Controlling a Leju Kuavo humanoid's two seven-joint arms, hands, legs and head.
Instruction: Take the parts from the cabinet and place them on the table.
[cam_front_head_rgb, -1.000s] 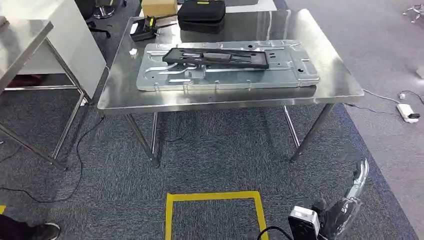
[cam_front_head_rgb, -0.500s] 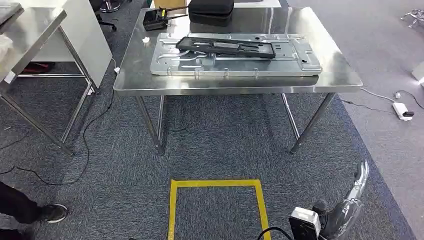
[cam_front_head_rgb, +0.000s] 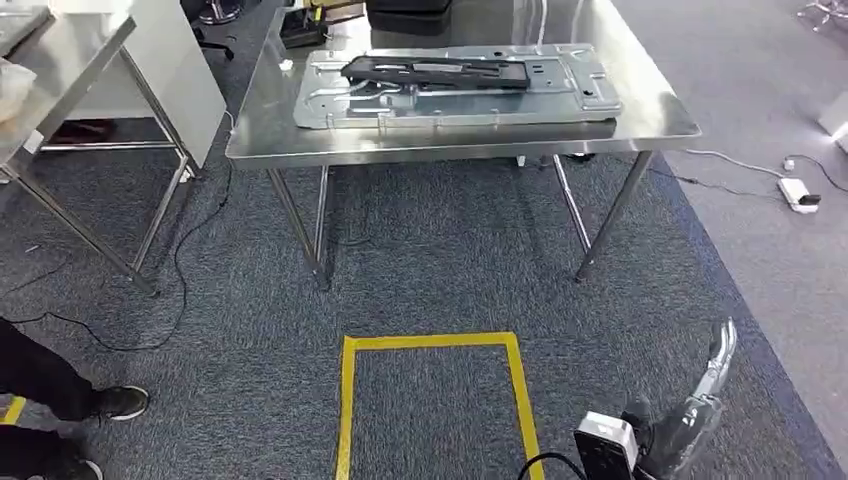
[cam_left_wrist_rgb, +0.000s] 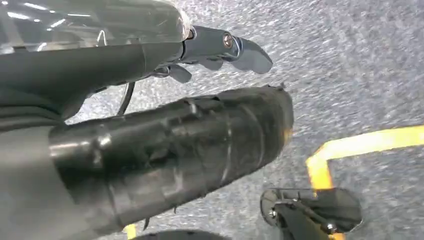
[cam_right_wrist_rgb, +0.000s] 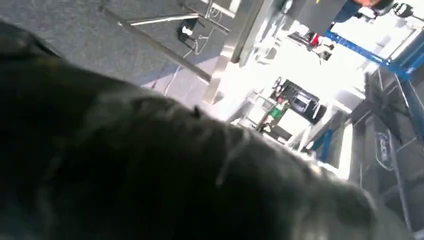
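Right hand (cam_front_head_rgb: 712, 365) low over grey carpet (cam_front_head_rgb: 440, 260), grip impossible to judge; steel table (cam_front_head_rgb: 655, 115) ahead, yellow tape (cam_front_head_rgb: 430, 342) between.

At the top centre of your head view stands a stainless steel table (cam_front_head_rgb: 450, 140) on thin metal legs, its top shiny and reflective. On it lies a large stamped silver metal panel (cam_front_head_rgb: 590, 95), flat, its long side running across the frame and reaching close to the table's near edge. A long black plastic part (cam_front_head_rgb: 440, 72) lies flat on that panel, slightly left of its middle.
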